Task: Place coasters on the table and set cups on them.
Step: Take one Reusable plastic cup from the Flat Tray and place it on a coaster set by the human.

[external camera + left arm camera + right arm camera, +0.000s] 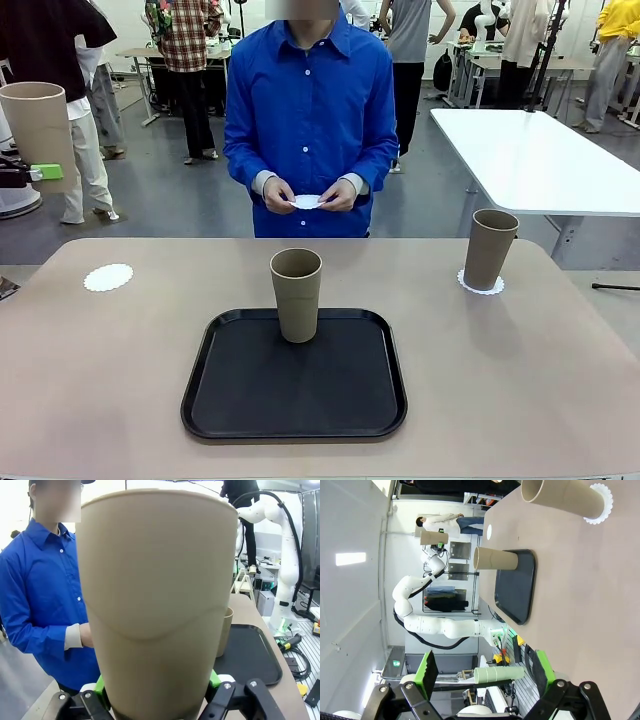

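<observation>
Aloft, the left tool (38, 172) clamps 1 upright cup (38, 122), while the right tool (485, 672) gapes empty.

3 tan tapered cups, all upright. Cup A (38, 125) aloft far L, in left gripper (157, 685). Cup B (296, 293) on black tray (250, 400), far edge. Cup C (491, 248) on R coaster (481, 285). L coaster (108, 277), white w/ lacy edge, lies bare on beige worktop (520, 380). 3rd coaster (307, 201) in person's hands (340, 195).

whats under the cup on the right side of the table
A white scalloped coaster lies under that cup; only its lacy edge shows around the base. Its middle is covered by the cup.
</observation>
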`<action>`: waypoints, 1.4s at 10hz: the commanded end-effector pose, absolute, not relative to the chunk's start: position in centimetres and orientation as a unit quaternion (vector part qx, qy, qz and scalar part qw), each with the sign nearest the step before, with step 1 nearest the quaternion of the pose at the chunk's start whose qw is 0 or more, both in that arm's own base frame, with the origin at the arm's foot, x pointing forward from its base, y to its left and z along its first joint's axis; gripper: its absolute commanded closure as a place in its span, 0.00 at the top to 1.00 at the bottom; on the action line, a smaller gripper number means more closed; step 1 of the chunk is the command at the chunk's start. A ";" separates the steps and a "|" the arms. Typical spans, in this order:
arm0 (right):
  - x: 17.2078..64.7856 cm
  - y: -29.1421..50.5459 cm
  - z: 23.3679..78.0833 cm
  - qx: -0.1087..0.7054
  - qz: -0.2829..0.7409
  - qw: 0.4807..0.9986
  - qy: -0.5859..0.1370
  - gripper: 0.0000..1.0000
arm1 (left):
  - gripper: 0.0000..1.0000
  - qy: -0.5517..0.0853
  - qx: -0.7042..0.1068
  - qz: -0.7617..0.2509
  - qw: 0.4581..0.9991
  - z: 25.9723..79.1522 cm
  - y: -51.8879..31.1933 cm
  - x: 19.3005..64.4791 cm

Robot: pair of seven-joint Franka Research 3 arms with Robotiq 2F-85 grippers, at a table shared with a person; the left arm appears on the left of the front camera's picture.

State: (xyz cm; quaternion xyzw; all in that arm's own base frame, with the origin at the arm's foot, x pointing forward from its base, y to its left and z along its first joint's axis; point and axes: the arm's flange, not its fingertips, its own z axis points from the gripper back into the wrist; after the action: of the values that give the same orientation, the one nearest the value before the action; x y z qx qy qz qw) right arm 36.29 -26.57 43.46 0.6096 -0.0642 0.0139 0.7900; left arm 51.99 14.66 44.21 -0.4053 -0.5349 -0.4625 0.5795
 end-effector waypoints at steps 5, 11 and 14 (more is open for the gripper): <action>36.4 -26.5 43.5 0.608 0.010 0.791 -0.061 1.00 | 0.79 -0.533 -0.408 -0.461 0.581 43.8 14.7 52.1; 36.4 -26.5 43.5 0.608 0.010 0.791 -0.061 1.00 | 0.79 -0.515 -0.505 -0.430 0.543 33.6 18.9 58.0; 36.4 -26.5 43.5 0.608 0.010 0.791 -0.061 1.00 | 0.79 -0.498 -0.483 -0.456 0.557 28.6 18.7 58.9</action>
State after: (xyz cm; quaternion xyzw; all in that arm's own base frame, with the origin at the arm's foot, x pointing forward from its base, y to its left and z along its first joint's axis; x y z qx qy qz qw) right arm 36.30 -26.55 43.46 0.6096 -0.0641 0.0142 0.7900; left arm 58.31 18.59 28.89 -0.5000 -0.5016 -0.4330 0.5576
